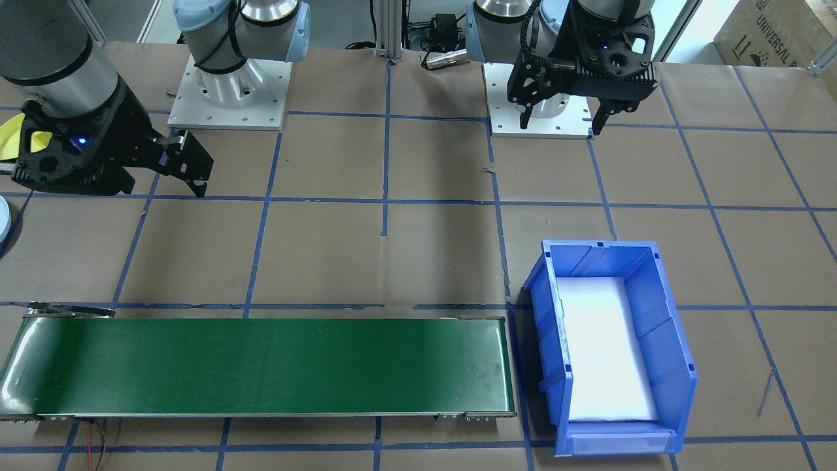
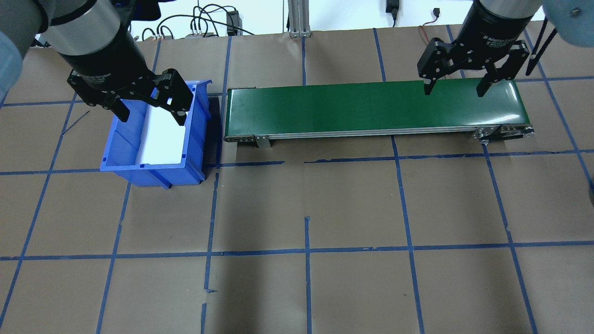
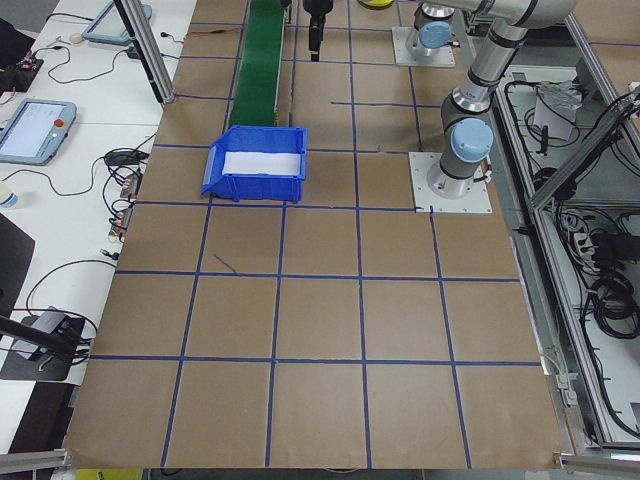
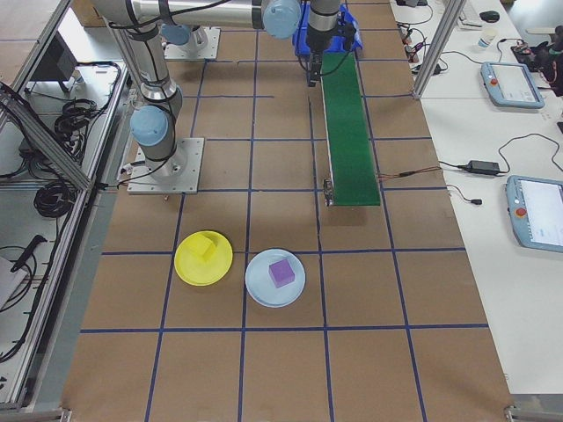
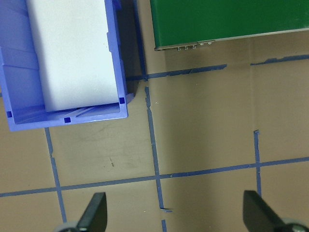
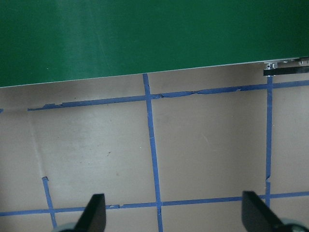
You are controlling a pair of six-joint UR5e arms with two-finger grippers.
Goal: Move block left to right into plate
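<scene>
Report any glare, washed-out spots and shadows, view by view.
Exterior front-facing: the white liner in the blue bin is blown out, and soft arm shadows fall across the table. Overhead exterior: pale sheen on the green conveyor belt. Left wrist-mounted: the liner is again washed out. Right wrist-mounted: faint glare streaks on the belt.

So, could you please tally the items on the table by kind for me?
Plates: 2 (yellow plate, light blue plate)
Blocks: 2 (yellow block, purple block)
Bins: 1 (blue bin)
Conveyor belts: 1 (green conveyor)
Total: 6
</scene>
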